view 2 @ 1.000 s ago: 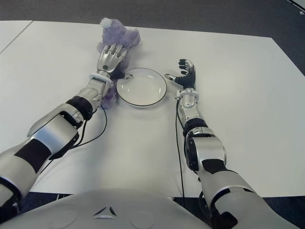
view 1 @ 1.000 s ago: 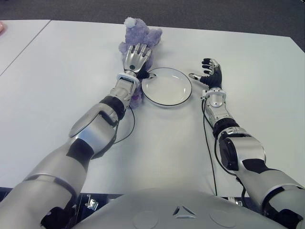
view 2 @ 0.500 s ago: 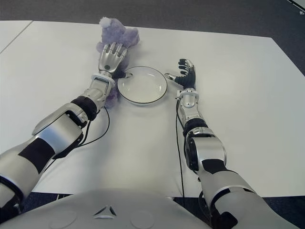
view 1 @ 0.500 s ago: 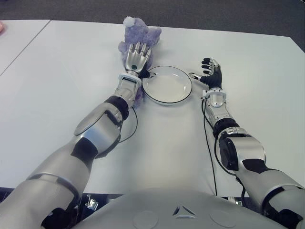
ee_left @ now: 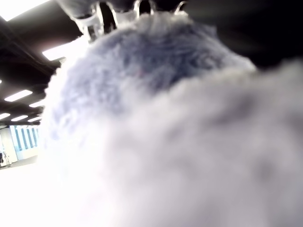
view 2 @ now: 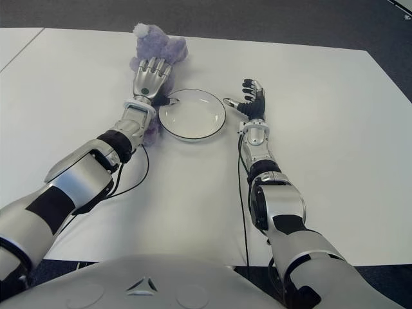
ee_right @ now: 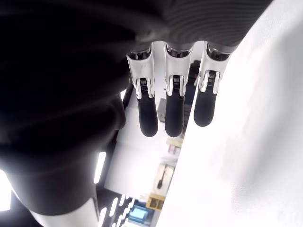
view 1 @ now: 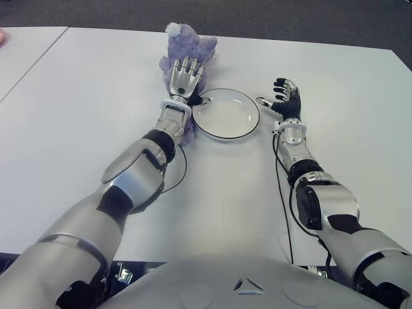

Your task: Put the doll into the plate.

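Note:
A fluffy purple doll (view 1: 193, 46) lies on the white table (view 1: 84, 96) at the far side, just left of the plate. My left hand (view 1: 183, 74) lies on top of it with the fingers straight and spread across the plush; in the left wrist view the doll (ee_left: 156, 132) fills the picture and the fingertips (ee_left: 94, 19) show beyond its far edge. The white plate (view 1: 225, 114) with a dark rim holds nothing. My right hand (view 1: 283, 98) stands just right of the plate, fingers (ee_right: 173, 104) spread and holding nothing.
A second white table (view 1: 26, 51) adjoins on the left across a seam. Black cables run along the table beside my left forearm (view 1: 177, 170) and my right forearm (view 1: 281, 193). The far table edge is close behind the doll.
My left hand and the doll have barely moved. The right hand has barely moved.

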{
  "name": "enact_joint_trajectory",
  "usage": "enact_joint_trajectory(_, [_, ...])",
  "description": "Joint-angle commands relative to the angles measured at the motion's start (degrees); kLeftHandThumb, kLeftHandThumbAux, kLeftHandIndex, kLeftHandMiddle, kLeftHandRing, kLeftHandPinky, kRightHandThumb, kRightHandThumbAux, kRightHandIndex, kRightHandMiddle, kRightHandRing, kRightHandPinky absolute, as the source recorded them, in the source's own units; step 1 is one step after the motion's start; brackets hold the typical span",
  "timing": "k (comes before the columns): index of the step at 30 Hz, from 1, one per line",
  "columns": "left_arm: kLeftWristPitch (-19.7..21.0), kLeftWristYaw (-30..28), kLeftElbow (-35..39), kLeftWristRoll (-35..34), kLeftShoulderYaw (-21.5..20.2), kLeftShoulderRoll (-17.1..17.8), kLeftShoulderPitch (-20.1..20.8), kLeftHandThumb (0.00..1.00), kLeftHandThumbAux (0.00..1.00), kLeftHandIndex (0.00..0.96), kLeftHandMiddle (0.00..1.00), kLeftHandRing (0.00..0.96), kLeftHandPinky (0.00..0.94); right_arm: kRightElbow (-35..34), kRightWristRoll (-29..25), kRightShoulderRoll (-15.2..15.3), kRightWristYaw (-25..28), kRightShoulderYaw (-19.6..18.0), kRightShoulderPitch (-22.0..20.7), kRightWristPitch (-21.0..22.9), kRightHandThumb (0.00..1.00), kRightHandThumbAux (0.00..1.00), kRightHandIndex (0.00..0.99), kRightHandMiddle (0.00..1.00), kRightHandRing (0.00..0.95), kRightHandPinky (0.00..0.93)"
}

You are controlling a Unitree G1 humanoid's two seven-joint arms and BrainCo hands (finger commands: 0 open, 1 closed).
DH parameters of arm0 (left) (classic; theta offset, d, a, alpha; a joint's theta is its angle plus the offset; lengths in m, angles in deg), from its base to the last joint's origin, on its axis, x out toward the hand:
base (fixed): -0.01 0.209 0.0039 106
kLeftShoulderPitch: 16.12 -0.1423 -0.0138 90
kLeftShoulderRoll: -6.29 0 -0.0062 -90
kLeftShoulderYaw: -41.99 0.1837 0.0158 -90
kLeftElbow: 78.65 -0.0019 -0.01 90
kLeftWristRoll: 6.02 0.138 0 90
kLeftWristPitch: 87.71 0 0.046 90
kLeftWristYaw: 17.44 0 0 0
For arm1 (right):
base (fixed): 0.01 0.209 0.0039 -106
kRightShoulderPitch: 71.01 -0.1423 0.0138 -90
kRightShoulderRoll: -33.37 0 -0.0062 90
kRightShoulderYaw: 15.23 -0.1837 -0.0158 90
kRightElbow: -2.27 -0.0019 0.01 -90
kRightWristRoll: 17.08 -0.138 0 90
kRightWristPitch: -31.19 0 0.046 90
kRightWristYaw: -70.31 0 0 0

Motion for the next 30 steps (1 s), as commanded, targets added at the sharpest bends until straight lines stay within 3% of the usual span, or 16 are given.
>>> enact_joint_trajectory(1, [0.0,-0.2,-4.2,-2.1,-1.1,0.1,-5.6,0.0,0.604,0.0,0.0,0.007,0.145,8.2,1.3,-5.5,-0.2,1.1,17.8,-0.3,0.0,0.895,0.24,0.282,0.266,0.272])
enact_joint_trajectory(9, [0.3,4.9,-3.0,-2.8,-1.6,0.2,-5.1,0.0,0.636,0.003,0.045,0.151,0.3,8.2,1.7,-5.4,-0.5,1.5,17.8,-0.3,0.0,0.893,0.251,0.29,0.27,0.268])
enact_joint_trajectory(20, [0.1,9.7,-1.8,-3.4,-1.8,0.0,-5.7,0.0,0.626,0.068,0.156,0.286,0.411,8.2,1.8,-5.4,-0.8,1.7,17.8,0.1,0.0,0.898,0.248,0.29,0.265,0.262])
enact_joint_trajectory(26, [0.8,13.8,-1.2,-3.0,-2.1,-0.1,-6.0,0.006,0.68,0.181,0.334,0.419,0.504,8.2,2.0,-5.3,-1.0,1.9,17.7,0.2,0.0,0.888,0.25,0.292,0.264,0.256])
enact_joint_trajectory(30, [1.0,17.3,-0.8,-2.5,-1.9,0.0,-6.1,0.08,0.726,0.3,0.488,0.542,0.576,8.2,2.2,-5.2,-1.1,2.1,17.7,0.3,0.0,0.887,0.256,0.296,0.267,0.259])
